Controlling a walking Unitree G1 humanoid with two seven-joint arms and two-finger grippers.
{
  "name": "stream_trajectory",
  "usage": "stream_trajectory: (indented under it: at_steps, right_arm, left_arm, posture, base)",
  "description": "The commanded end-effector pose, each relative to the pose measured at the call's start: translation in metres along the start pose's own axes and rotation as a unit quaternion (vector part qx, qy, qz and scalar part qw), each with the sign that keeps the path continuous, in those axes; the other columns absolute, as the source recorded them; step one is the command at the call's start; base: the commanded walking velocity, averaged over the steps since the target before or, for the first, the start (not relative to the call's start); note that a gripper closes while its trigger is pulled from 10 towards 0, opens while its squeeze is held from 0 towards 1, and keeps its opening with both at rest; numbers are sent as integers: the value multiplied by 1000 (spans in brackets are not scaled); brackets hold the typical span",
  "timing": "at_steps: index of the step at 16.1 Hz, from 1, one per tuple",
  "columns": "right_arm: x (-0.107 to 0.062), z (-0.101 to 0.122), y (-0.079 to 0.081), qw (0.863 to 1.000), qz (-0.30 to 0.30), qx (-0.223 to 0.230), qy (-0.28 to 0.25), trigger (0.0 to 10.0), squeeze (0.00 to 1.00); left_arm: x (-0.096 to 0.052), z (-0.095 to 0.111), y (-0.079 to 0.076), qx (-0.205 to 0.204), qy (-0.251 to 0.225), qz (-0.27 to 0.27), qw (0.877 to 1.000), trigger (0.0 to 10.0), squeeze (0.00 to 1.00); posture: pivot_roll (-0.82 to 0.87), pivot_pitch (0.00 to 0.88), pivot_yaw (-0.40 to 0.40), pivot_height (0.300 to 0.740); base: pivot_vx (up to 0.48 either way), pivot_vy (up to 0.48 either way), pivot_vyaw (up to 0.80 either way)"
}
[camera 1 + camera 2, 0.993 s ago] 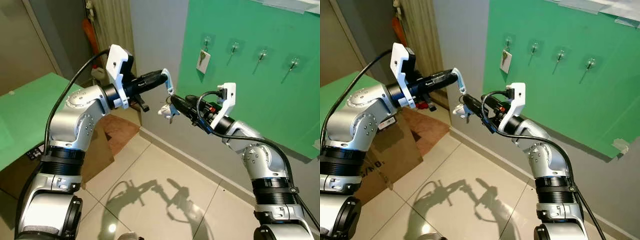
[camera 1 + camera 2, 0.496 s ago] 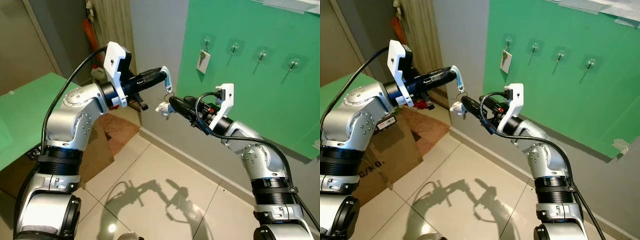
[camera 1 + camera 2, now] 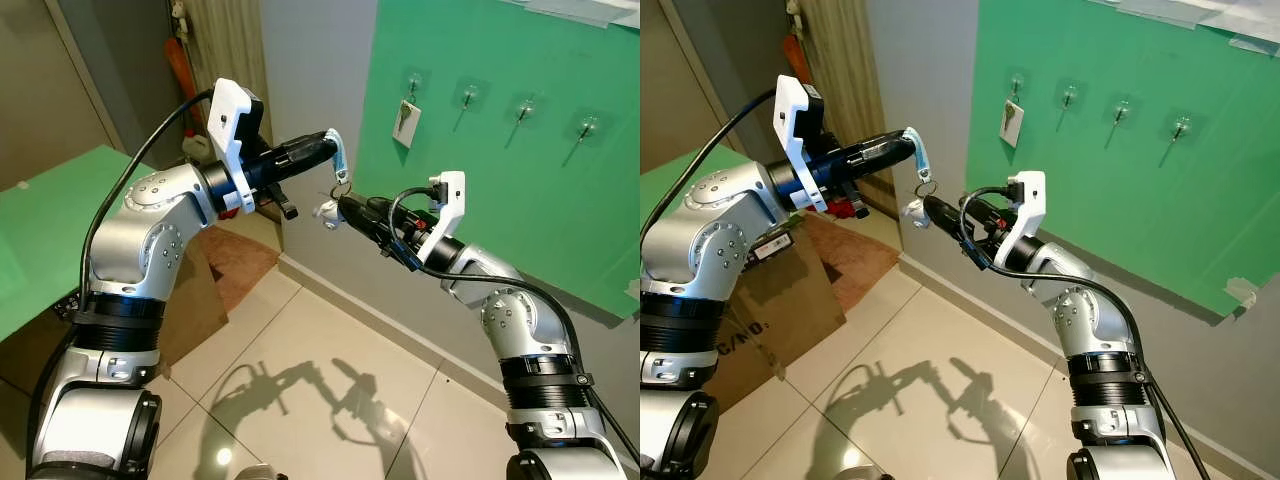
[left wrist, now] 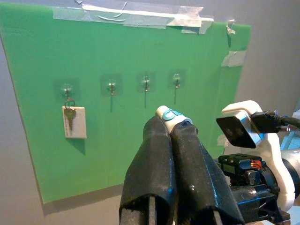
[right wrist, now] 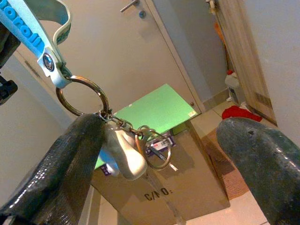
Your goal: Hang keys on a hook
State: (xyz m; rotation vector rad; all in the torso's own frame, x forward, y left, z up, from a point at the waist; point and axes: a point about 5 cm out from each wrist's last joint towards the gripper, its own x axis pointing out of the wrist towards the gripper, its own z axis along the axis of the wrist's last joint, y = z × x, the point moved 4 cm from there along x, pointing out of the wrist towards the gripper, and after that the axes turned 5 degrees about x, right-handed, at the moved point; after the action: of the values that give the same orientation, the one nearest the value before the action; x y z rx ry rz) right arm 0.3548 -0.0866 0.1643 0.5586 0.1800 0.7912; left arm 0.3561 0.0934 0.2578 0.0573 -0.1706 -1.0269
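Note:
The keys are a metal ring [image 5: 82, 96] on a light blue strap [image 5: 40, 33] with a white fob [image 5: 124, 154] hanging below. My left gripper [image 3: 328, 146] is shut on the strap [image 4: 169, 114] and holds the bunch in mid air in front of the wall. My right gripper [image 3: 345, 208] is open, and one finger [image 5: 70, 159] lies against the ring and the fob [image 3: 325, 212]. On the green board [image 3: 500, 200] are several clear hooks. The leftmost hook [image 3: 412, 78] carries a key with a white tag [image 3: 404, 122]. The hook beside it [image 3: 469, 95] is bare.
A cardboard box [image 3: 195, 300] and a brown mat [image 3: 240, 260] lie on the tiled floor below my left arm. A green tabletop [image 3: 50, 220] is at the far left. The grey wall [image 3: 310, 80] stands just behind both grippers.
My right gripper has reached further toward my left arm, under the ring. The left gripper has shifted slightly up with the strap, and the fob has swung a little to the left.

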Motion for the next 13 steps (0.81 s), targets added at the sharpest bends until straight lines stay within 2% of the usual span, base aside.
stream_trajectory:
  at_steps: [1, 4, 13]
  right_arm:
    - [4, 6, 3, 1000, 5, -9, -8, 10000, 0]
    - [5, 12, 3, 1000, 2, -11, -18, 10000, 0]
    - [5, 11, 0, 1000, -7, -11, -20, 10000, 0]
  left_arm:
    - [0, 12, -2, 16, -9, -6, 1000, 0, 0]
    - [1, 9, -4, 13, -6, -8, 1000, 0, 0]
    - [3, 4, -11, 2, -7, -16, 1000, 0, 0]
  posture:
    - [68, 0, 7, 740]
    - [66, 0, 7, 740]
    - [62, 0, 8, 740]
  base:
    - [0, 0, 0]
    - [0, 0, 0]
    - [0, 0, 0]
